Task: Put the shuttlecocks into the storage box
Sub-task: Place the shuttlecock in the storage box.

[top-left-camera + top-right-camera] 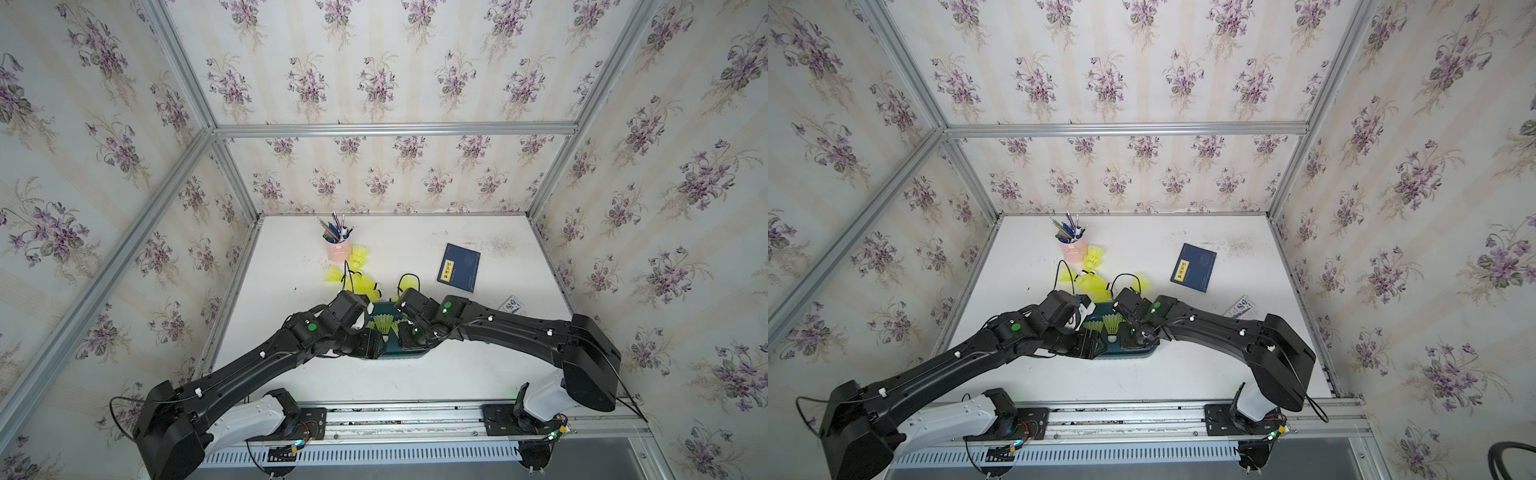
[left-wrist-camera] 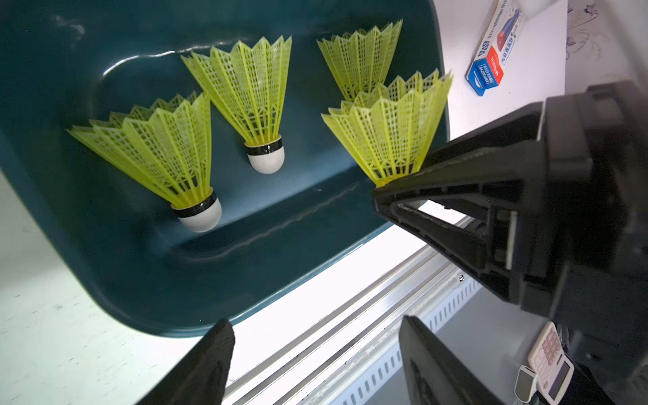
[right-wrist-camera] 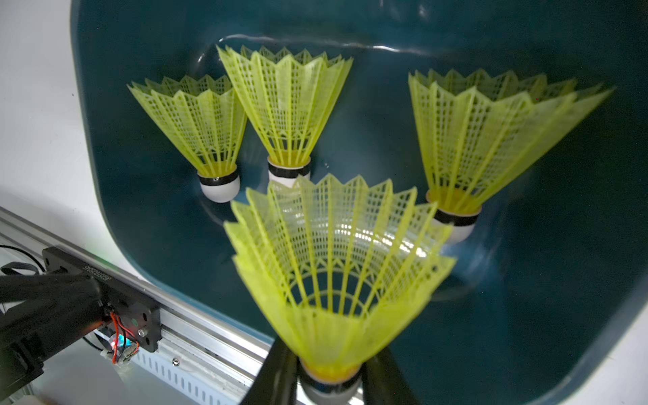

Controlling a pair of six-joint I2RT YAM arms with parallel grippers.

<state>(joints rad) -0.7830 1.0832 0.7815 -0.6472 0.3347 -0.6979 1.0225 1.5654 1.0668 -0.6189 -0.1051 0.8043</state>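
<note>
Both my arms bend inward, wrists meeting over the box (image 2: 140, 280). Left gripper (image 2: 315, 326) hangs at the box's near rim, jaws wide apart and empty. Right gripper (image 3: 329, 378) is clamped on one shuttlecock (image 3: 336, 280) at its white tip, above the box. Three more shuttlecocks (image 3: 287, 115) lie inside, neon yellow-green mesh skirts. Loose shuttlecocks (image 1: 359, 257) lie on the table (image 1: 415, 374) beside the pink cup (image 1: 340, 251).

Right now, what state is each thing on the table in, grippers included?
Right gripper: shut on one shuttlecock, over the box.
Left gripper: open, empty.
Box: three shuttlecocks lying loose inside.
Shuttlecocks on the table: several, lying outside the box.
Pen cup: upright, full of pens.
Book: closed, lying flat.
</note>
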